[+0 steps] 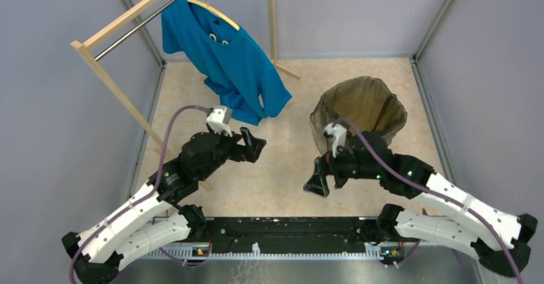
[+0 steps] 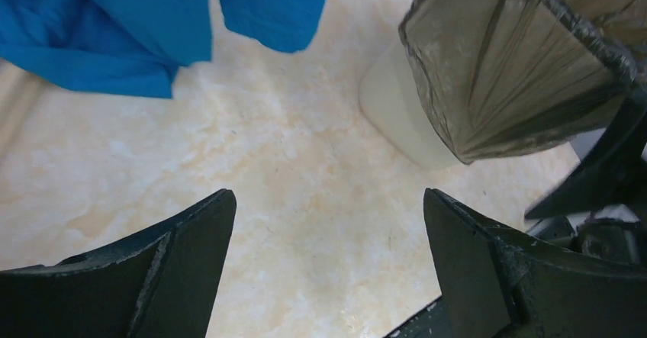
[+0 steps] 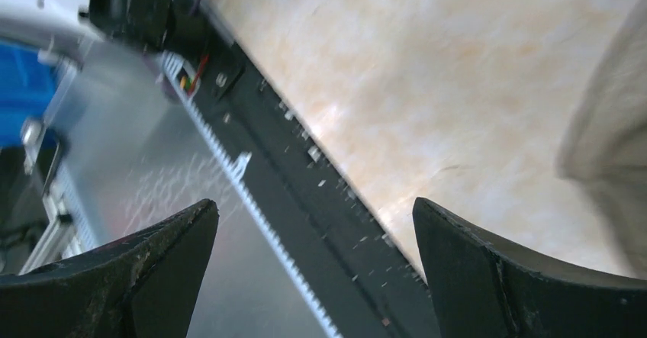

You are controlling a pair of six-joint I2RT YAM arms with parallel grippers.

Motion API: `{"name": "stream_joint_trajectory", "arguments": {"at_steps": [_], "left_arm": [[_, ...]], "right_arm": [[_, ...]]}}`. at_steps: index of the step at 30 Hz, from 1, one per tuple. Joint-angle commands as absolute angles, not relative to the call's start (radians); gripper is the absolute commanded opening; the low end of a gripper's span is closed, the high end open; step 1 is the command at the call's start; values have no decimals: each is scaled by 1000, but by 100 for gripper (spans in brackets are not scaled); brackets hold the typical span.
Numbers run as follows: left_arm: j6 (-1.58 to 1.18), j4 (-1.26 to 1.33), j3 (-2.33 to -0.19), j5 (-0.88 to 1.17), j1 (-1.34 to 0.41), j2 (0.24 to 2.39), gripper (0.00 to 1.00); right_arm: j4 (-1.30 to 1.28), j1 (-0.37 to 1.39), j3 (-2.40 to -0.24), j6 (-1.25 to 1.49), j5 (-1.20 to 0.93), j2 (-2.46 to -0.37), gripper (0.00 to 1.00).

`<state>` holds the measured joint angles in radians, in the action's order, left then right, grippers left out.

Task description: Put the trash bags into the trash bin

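The trash bag [image 1: 359,104], dark brown and see-through, lines the trash bin with its top folded over the rim. In the left wrist view the bag [image 2: 519,71] hangs down the outside of the cream-beige trash bin [image 2: 397,117]. A blurred brown side of the bag [image 3: 610,140] shows at the right of the right wrist view. My left gripper [image 1: 253,144] is open and empty over the floor, left of the bin; its jaws stand wide apart [image 2: 328,231]. My right gripper [image 1: 317,180] is open and empty, by the bin's near left side, over the floor.
A blue shirt [image 1: 237,66] hangs on a wooden hanger from the wooden clothes rack [image 1: 115,79] at the back left; its hem shows in the left wrist view [image 2: 137,33]. A black base rail [image 1: 289,229] runs along the near edge. Grey walls enclose the floor.
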<state>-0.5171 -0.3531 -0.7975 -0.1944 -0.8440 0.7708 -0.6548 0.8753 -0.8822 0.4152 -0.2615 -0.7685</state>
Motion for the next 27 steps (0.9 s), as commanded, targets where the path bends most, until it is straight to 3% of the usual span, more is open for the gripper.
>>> {"name": "stream_joint_trajectory", "arguments": {"at_steps": [1,3,9,14,22,27], "left_arm": [[-413,-419,-812,-345,-841,685,99],[-381,-422,-827,-366,-841,676,99],[-323,-410,-844,-377,-841,663,99],[-288,-399,-830,-388,-842,638,99],[-250,-393,-805,-437,-841,619,99],[-224,-377,-788,-460,-841,617,99]], "right_arm": [[-589,1177,-861,598,-117,-807,99],[-587,1296,-857,656,26,-853,99],[-677,1418,-820,941,396,-983,99],[-804,1421,-712,1287,643,-965,99],[-972,1392,-669,1589,1061,-1096,99],[-824,1239,-654,1476,1173,-1128,96]]}}
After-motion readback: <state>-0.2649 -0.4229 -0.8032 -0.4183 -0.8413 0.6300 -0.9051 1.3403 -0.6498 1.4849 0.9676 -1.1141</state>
